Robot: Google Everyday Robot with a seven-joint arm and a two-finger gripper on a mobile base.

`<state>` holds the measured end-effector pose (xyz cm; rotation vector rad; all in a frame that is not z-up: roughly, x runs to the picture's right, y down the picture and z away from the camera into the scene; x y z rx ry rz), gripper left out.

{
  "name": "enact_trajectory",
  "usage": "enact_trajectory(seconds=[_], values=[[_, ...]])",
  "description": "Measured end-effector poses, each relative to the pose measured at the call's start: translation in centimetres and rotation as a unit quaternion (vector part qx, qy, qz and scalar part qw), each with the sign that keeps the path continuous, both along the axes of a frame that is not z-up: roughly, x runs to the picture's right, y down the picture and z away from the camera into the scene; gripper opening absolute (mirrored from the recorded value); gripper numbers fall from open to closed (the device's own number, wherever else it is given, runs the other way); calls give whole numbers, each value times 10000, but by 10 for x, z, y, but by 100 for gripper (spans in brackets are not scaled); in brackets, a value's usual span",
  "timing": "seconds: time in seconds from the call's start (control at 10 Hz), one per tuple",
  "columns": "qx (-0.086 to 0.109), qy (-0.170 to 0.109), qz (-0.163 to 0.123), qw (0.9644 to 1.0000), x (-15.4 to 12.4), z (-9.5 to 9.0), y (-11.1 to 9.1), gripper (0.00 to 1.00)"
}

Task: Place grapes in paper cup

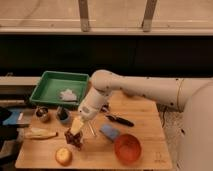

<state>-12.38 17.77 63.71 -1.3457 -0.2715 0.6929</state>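
Note:
The grapes [75,141], a small dark reddish-purple bunch, are at the front left of the wooden table [145,120]. My gripper [76,129] comes down from the white arm [115,85] and sits right on top of the bunch, touching it. I cannot tell whether the bunch rests on the table or hangs just above it. The paper cup is not in view.
A green tray [50,87] holding a crumpled white thing stands at the back left. Two small dark metal cups [42,114] [62,115], a banana [40,133] and a yellow-orange fruit [63,156] lie to the left. A blue sponge [109,132], a black tool [120,120] and an orange bowl [127,148] lie to the right.

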Motion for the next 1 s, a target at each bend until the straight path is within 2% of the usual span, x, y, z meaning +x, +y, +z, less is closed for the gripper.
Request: enact_trajectory(seconds=[0.1, 0.2, 0.4, 0.7, 0.8, 1.0], values=[[-15, -14, -2, 10000, 0, 1, 0, 12], [-21, -55, -23, 10000, -1, 1, -2, 27], [-13, -112, -59, 9999, -4, 0, -3, 43], [-24, -199, -96, 9998, -7, -1, -4, 74], [-31, -218, -107, 9997, -9, -1, -3, 79], [-46, -255, -123, 9996, -11, -1, -3, 80]])
